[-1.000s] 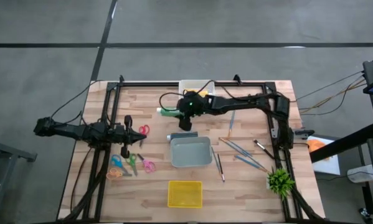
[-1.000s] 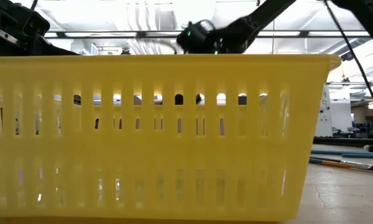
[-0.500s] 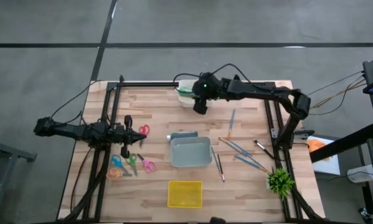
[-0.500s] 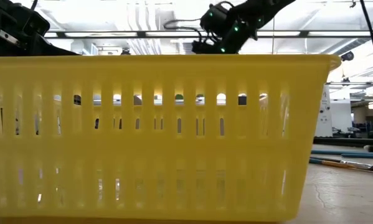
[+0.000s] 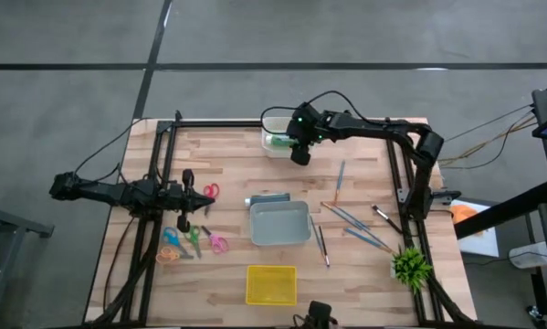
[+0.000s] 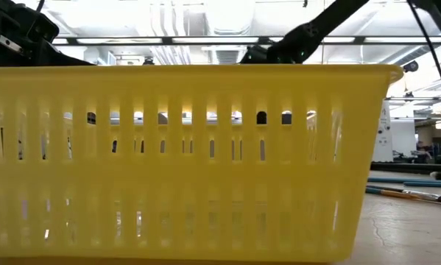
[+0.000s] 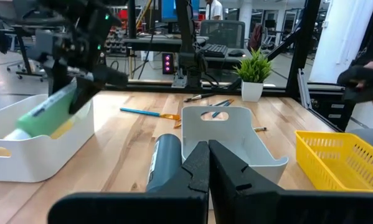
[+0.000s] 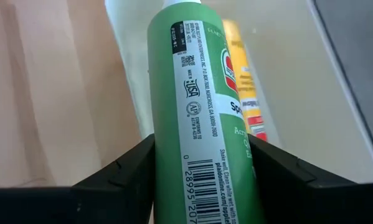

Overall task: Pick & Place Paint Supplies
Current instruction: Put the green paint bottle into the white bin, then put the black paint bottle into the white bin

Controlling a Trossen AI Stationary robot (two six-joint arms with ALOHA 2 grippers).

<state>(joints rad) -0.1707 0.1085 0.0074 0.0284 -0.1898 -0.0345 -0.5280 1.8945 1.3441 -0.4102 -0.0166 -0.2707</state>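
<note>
Over the last second we have carried the green plastic squeeze tube of paint [image 8: 202, 118] a short way over the pale wooden tabletop [image 5: 227, 274] to the white rectangular plastic bin [image 5: 275, 139] at its far edge. A second ago the tube hung just beyond the grey tray; now it hangs over the bin's mouth, tilted, with its white cap pointing down into the bin. We judge the carry finished and only the release left.

Our right pincer [image 5: 298, 151] is partly open and clamped on the tube's body, one dark finger [image 8: 121, 177] pressed against each side. In the right wrist view a yellow squeeze tube [image 8: 245, 93] already lies on the bin's floor just beside where the green one would drop, so at least one supply is already stowed.

The right arm reaches from its base at the right edge across the far side of the tabletop, elbow raised, wrist angled down over the bin. The left pincer [image 7: 208, 165] is fully closed and empty, parked well above the tabletop at the left side.

Still out on the tabletop are a dark blue squeeze tube [image 7: 161, 162] beside the grey plastic tray [image 5: 279, 223] and several thin brushes [image 5: 351, 219] scattered to the right.
</note>
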